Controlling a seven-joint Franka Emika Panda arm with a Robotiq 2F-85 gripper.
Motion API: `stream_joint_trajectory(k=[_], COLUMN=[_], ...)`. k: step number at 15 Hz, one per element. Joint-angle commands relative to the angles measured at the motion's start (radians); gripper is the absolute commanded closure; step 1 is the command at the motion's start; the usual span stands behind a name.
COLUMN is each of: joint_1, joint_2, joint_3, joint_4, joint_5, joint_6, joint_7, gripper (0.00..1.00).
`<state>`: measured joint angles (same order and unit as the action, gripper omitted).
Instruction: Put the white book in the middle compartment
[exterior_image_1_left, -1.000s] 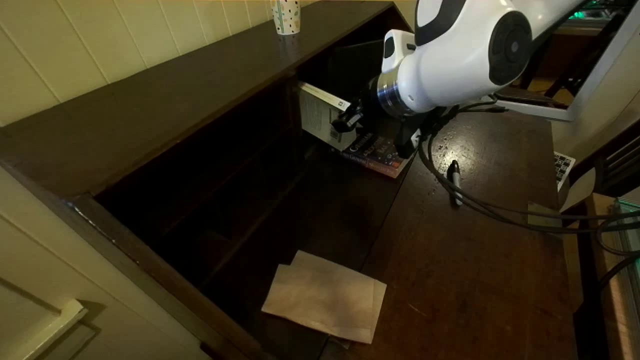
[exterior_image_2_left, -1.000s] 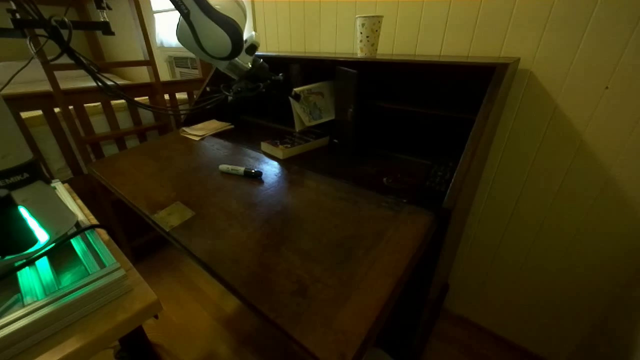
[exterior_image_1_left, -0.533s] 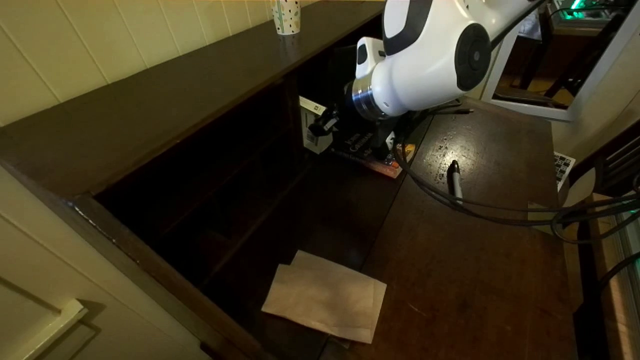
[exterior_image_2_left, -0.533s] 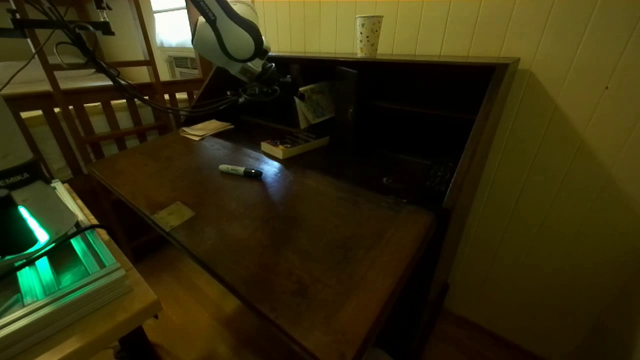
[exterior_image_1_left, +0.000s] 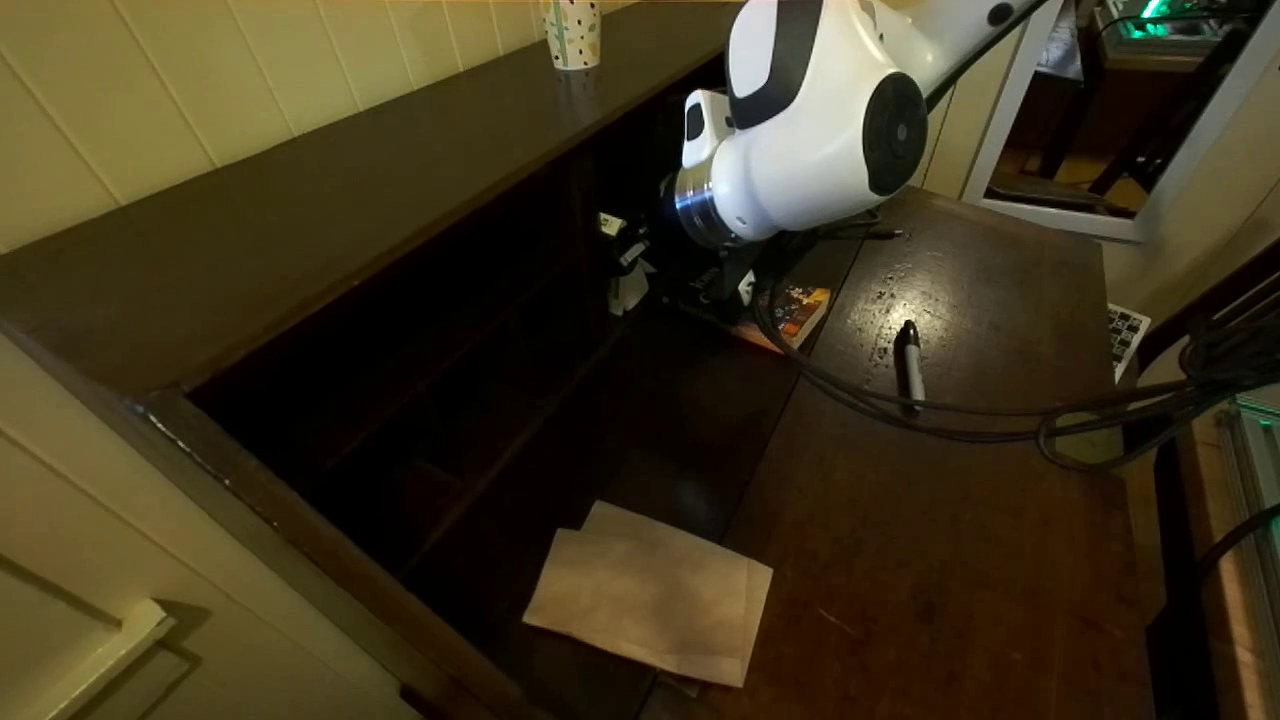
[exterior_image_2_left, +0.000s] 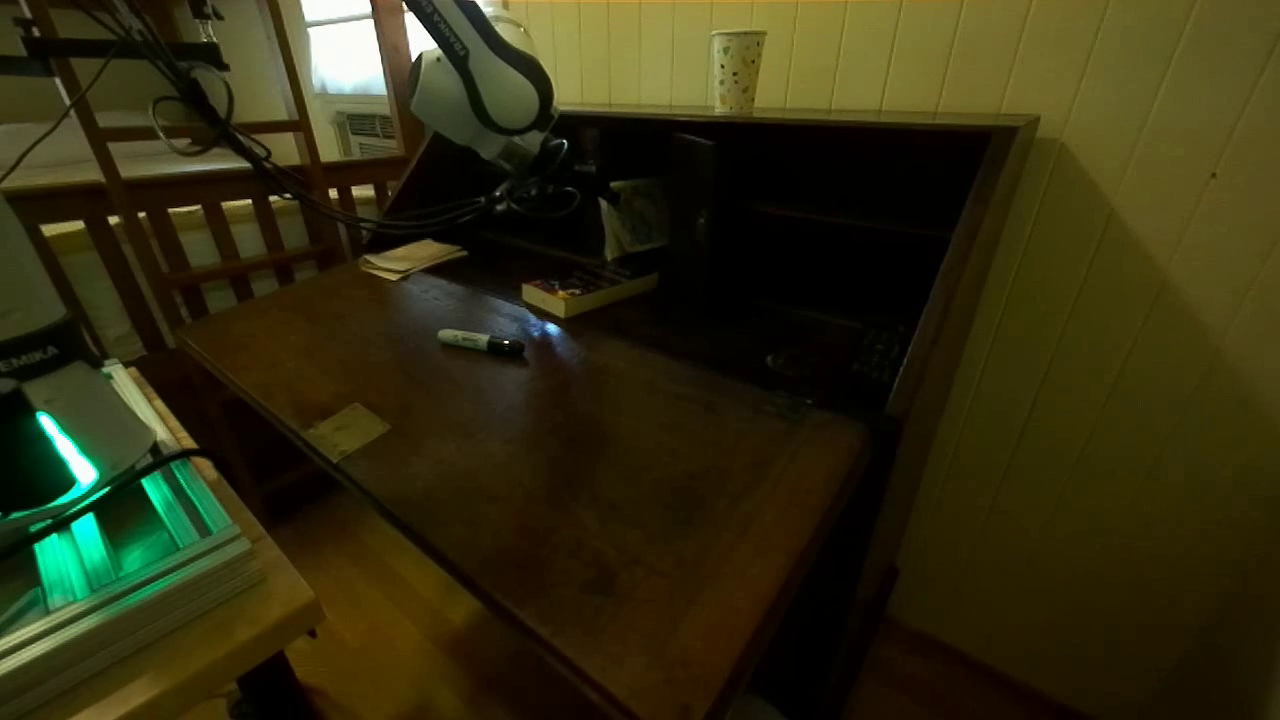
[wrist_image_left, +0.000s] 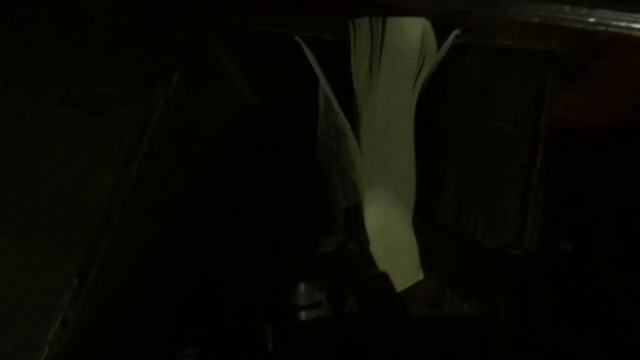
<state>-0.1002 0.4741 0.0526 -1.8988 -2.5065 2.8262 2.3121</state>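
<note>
The gripper (exterior_image_1_left: 630, 248) pinches the white book (exterior_image_2_left: 640, 215) upright at the middle bay (exterior_image_1_left: 630, 168). A dark book (exterior_image_2_left: 590, 289) lies near it

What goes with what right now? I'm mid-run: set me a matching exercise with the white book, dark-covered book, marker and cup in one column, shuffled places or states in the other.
Things
1. White book
2. Dark-covered book
3. Marker
4. Cup

Places or states
A. Lying flat, pale page edges showing
B. Standing on top of the shelf unit
C. Gripped by the end effector
D. Pale body, black cap

Pairs: 1-C, 2-A, 3-D, 4-B
</note>
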Motion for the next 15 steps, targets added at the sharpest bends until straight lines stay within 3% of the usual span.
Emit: stream_joint_trajectory(k=[1,10,12,15], joint_1=[-0.040,-0.109,-0.115,-0.120], joint_2=[0.029,0.034,0.035,0.030], joint_3=[0.058,0.122,0.130,0.134], joint_4=[0.057,0.053,0.050,0.042], joint_5=[0.000,0.000,0.000,0.000], joint_6=[0.009,-0.003,-0.006,-0.013], joint_7=[-0.010,-0.011,-0.014,-0.019], gripper=[0.93,0.93,0.51,0.38])
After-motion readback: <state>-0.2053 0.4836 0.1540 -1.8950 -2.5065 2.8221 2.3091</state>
